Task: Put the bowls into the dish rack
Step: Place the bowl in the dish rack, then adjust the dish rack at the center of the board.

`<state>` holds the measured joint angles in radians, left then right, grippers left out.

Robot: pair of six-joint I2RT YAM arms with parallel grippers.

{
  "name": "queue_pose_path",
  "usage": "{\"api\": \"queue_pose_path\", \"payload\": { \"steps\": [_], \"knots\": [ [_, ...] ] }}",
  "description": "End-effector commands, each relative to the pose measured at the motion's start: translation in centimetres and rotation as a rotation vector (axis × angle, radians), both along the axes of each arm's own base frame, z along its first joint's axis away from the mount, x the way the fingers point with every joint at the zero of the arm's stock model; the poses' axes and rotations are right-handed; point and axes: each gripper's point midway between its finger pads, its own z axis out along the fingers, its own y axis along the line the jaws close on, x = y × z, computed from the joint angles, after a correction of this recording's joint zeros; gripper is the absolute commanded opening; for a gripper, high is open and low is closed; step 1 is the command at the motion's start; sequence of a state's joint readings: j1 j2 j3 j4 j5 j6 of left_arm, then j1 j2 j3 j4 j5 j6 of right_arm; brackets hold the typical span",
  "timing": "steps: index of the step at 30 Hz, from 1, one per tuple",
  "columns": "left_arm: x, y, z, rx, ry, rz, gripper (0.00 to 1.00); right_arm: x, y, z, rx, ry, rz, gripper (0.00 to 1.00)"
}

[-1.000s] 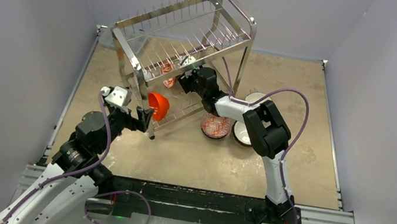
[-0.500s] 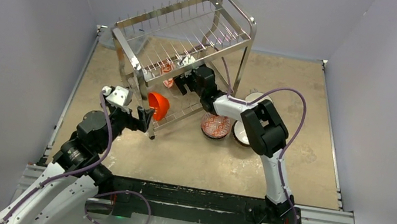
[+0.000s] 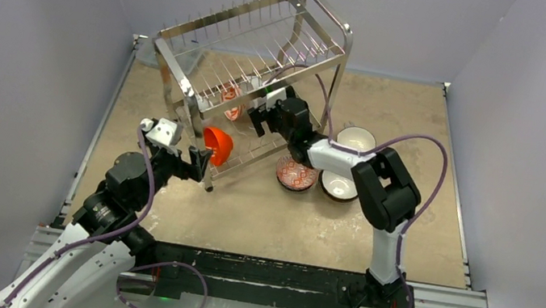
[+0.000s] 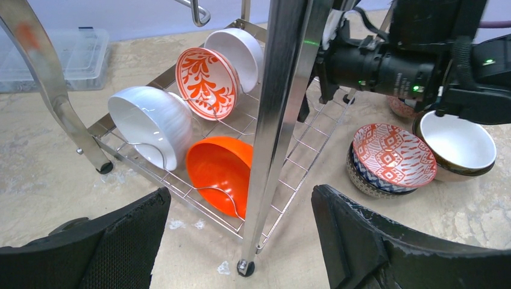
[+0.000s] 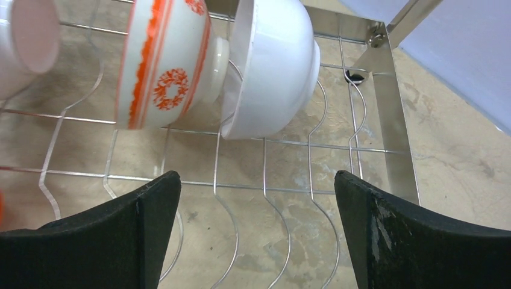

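The dish rack stands at the back left. Its lower tier holds a bright orange bowl, a white bowl, a red floral bowl and another white bowl, all on edge. My left gripper is open and empty, just in front of the rack's corner leg and the orange bowl. My right gripper is open and empty over the lower tier's wires, a little back from the white bowl and the floral bowl.
On the table right of the rack sit a red patterned bowl stacked on a teal-patterned one, a white bowl with a brown outside, and another white bowl. A clear plastic box lies behind the rack.
My right gripper has opened wide and drawn back from the white bowl in the lower tier, its elbow swinging right. The left arm has not moved.
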<state>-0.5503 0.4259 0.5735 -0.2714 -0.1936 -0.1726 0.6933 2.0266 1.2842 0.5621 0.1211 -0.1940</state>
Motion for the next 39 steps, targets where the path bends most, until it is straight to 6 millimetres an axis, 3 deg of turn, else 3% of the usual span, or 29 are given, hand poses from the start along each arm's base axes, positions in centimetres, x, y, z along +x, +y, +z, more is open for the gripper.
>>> {"api": "queue_pose_path", "payload": {
  "steps": [1,11,19,22,27,30,34,39],
  "knots": [
    [0.2,0.2,0.7,-0.013,-0.017,0.012,0.86,-2.6,1.2,4.1,0.117,-0.018,0.092,0.99],
    [0.0,0.3,1.0,-0.023,-0.011,0.020,0.86,-9.5,1.4,6.7,0.323,0.069,0.234,0.99],
    [-0.8,-0.6,1.6,-0.065,-0.005,-0.036,0.86,-13.3,-0.9,7.7,0.409,0.121,0.239,0.99],
    [-1.6,-1.3,2.0,-0.119,0.029,-0.073,0.86,-14.4,-2.9,9.5,0.476,0.101,0.186,0.99],
    [-3.2,-2.0,2.2,-0.213,0.103,-0.116,0.88,-14.4,-6.9,9.9,0.522,0.177,0.003,0.99],
    [-4.0,-2.4,1.9,-0.261,0.148,-0.136,0.90,-13.5,-9.7,9.0,0.502,0.269,-0.144,0.99],
    [-4.9,-3.4,0.9,-0.310,0.226,-0.174,0.90,-12.5,-13.2,8.4,0.511,0.334,-0.175,0.99],
    [-4.8,-4.7,-0.1,-0.377,0.298,-0.200,0.89,-9.7,-16.4,10.7,0.557,0.236,-0.189,0.99]
  ]
}}
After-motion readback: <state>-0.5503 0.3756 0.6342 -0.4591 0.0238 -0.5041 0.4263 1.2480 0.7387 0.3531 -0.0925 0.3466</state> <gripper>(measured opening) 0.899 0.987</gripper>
